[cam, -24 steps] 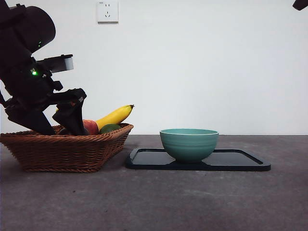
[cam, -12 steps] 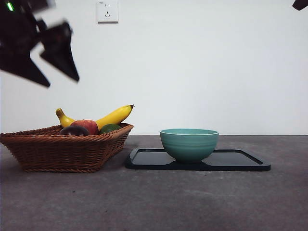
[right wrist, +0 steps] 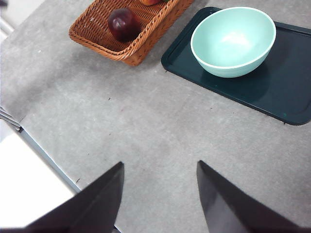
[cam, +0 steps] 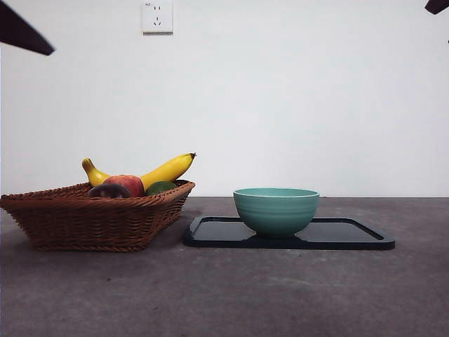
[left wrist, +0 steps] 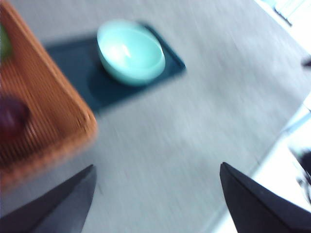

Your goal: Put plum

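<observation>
With both the left pincer [left wrist: 155, 204] and right pincer [right wrist: 160, 194] open, empty and high above the desk [cam: 224, 295], the plum [right wrist: 124, 24] lies in the basket [cam: 91, 221], where a wrong pick among neighbouring fruit is the risk.

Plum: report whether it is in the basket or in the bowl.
In the basket. The plum lies inside the wicker basket; the teal bowl on the dark tray is empty.
</observation>
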